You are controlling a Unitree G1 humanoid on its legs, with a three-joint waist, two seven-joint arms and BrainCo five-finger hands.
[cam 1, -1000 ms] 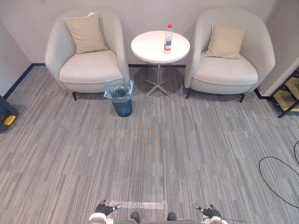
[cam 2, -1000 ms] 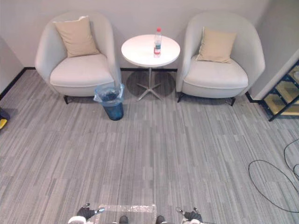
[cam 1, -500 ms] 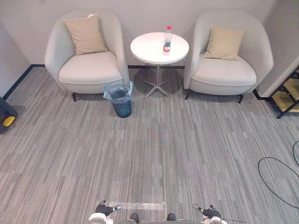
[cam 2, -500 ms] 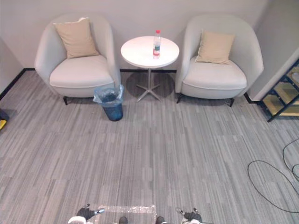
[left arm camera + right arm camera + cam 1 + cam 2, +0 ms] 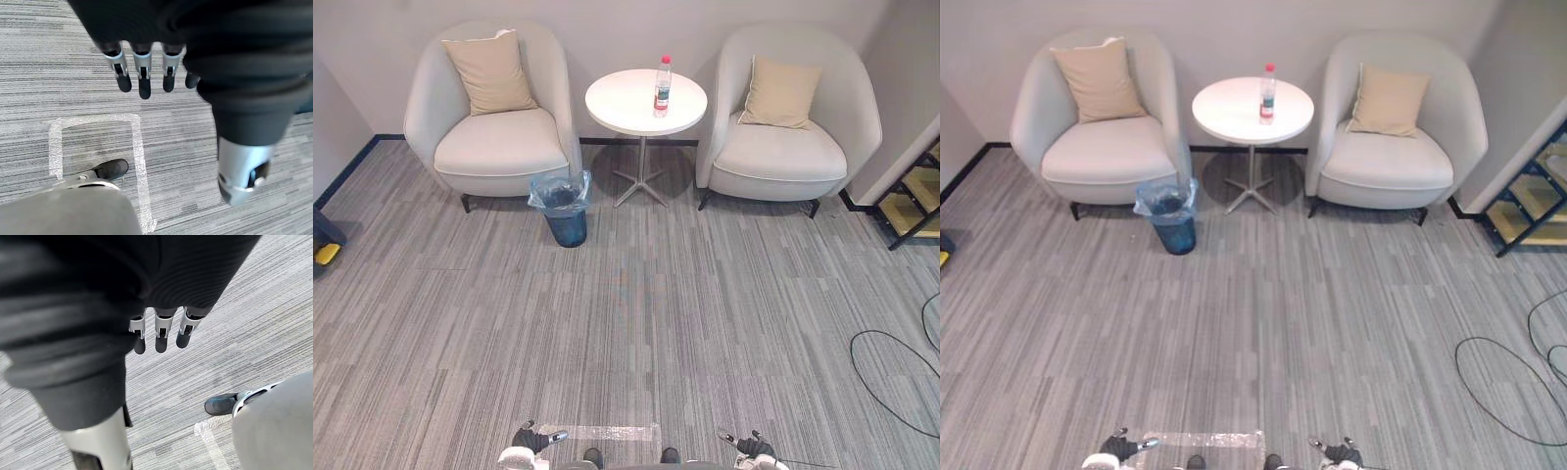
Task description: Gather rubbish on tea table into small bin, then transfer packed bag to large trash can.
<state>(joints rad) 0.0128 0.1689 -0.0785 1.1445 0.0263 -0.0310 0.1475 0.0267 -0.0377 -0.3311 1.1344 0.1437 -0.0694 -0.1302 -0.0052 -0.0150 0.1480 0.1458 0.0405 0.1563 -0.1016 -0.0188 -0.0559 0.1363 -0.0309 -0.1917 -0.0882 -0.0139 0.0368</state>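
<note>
A clear plastic bottle (image 5: 662,85) with a red cap stands upright on the round white tea table (image 5: 626,101) between two armchairs, far ahead. The small blue bin (image 5: 565,209), lined with a clear bag, sits on the carpet left of the table's foot. My left hand (image 5: 533,438) hangs at the lower edge of the eye views, and its fingers (image 5: 142,73) are straight over the carpet, holding nothing. My right hand (image 5: 750,446) is low on the other side, its fingers (image 5: 161,328) relaxed and empty.
A light armchair (image 5: 494,117) with a tan cushion stands left of the table, another (image 5: 783,127) to the right. A taped rectangle (image 5: 607,432) marks the carpet by my feet. A wooden rack (image 5: 913,201) stands at the far right, a dark box (image 5: 325,240) at the left.
The whole picture has slid slightly left and down, so the camera has moved. Nothing on the table or floor has shifted, and both hands hang as before.
</note>
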